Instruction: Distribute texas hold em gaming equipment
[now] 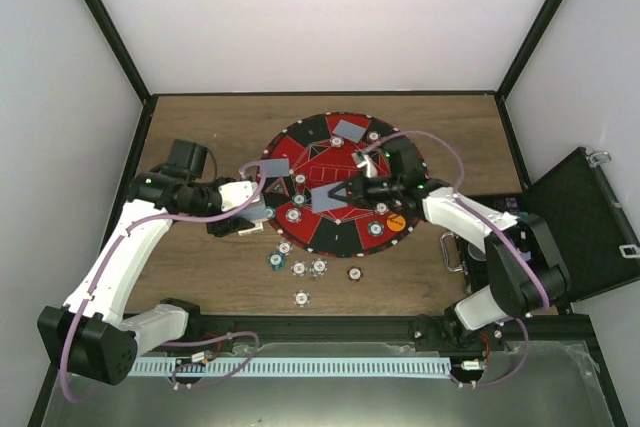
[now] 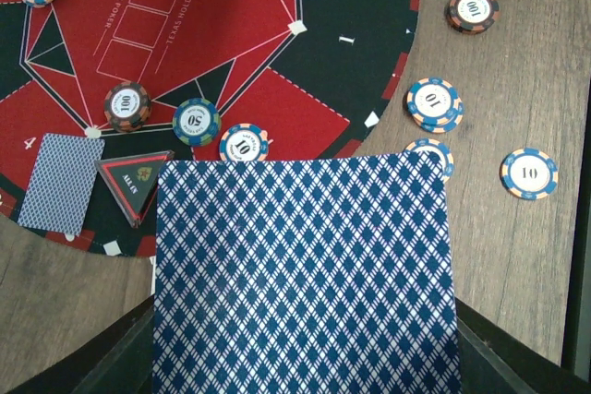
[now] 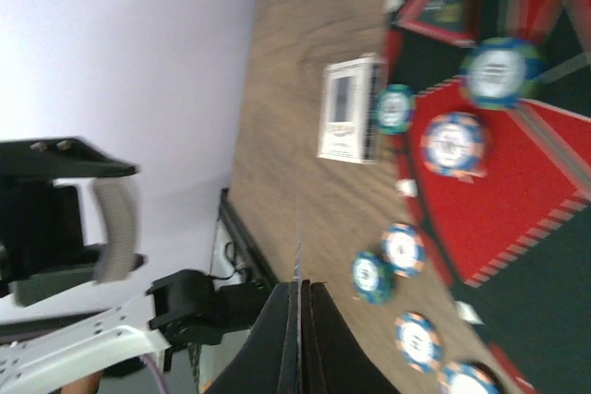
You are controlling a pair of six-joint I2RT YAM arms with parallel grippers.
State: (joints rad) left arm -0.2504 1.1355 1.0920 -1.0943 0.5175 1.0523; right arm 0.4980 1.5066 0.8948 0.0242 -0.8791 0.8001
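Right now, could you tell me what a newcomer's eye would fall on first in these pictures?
The big round red-and-black mat in the middle of the table draws the eye first. Then comes the blue diamond-backed card filling the left wrist view, held by the left gripper, while the right gripper above the mat pinches an edge-on card. A black case stands open at the far right.

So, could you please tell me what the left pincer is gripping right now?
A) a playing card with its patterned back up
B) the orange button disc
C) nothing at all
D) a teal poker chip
A: the left wrist view shows a playing card, its blue diamond-patterned back up, held in the left pincer, with no chip or disc in its grip.
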